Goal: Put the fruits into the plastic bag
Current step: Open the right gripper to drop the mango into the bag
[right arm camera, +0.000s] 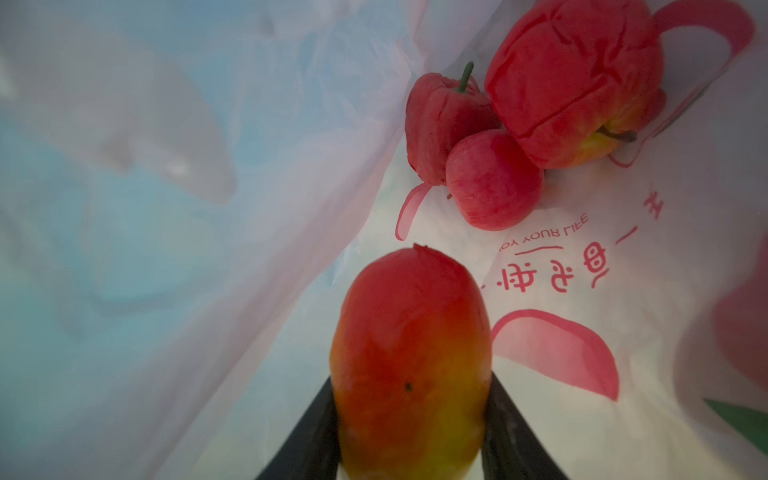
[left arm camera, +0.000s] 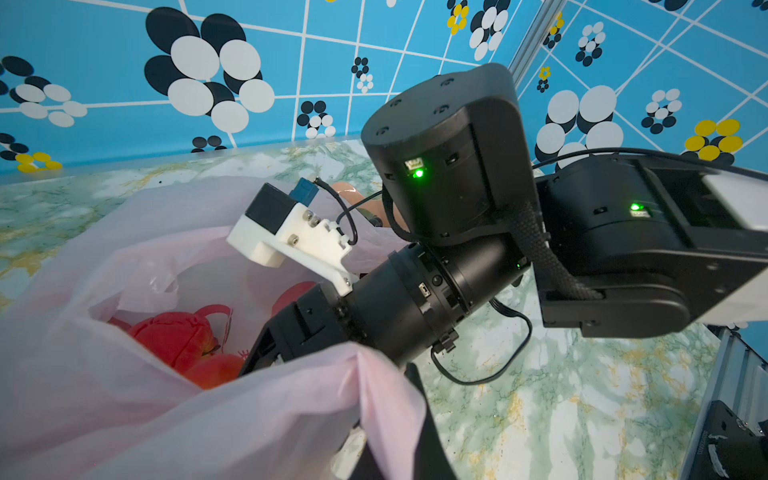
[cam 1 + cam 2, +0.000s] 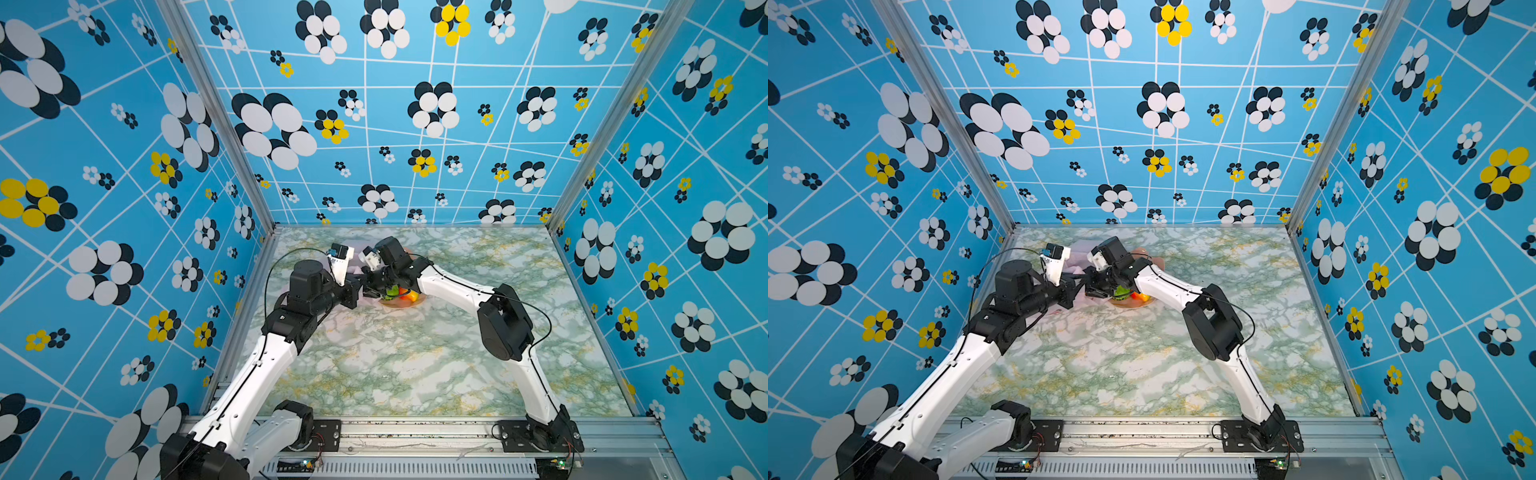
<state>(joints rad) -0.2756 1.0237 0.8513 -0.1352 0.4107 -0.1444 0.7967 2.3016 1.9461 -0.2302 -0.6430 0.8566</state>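
Green-veined marble tabletop (image 3: 415, 353), blue flowered walls (image 3: 124, 166), right gripper (image 1: 411, 380) inside the plastic bag (image 1: 582, 270), clamping the mango (image 1: 409, 332) at lower centre, red apples (image 1: 494, 183) upper right, left gripper (image 2: 399, 399) pinched tight on the bag's rim.

Your translucent pale-pink plastic bag (image 2: 104, 374), printed with red fruit pictures and lettering, lies crumpled with its mouth open. Inside you have a large wrinkled red apple (image 1: 573, 79), a small smooth red apple (image 1: 494, 183) and a ridged red fruit (image 1: 440, 124), all touching. The red-to-yellow mango-shaped fruit (image 1: 411, 332) sits inside the mouth, pinched in the right gripper (image 1: 411, 376). A bumpy green fruit (image 3: 391, 292) lies outside, near the bag.
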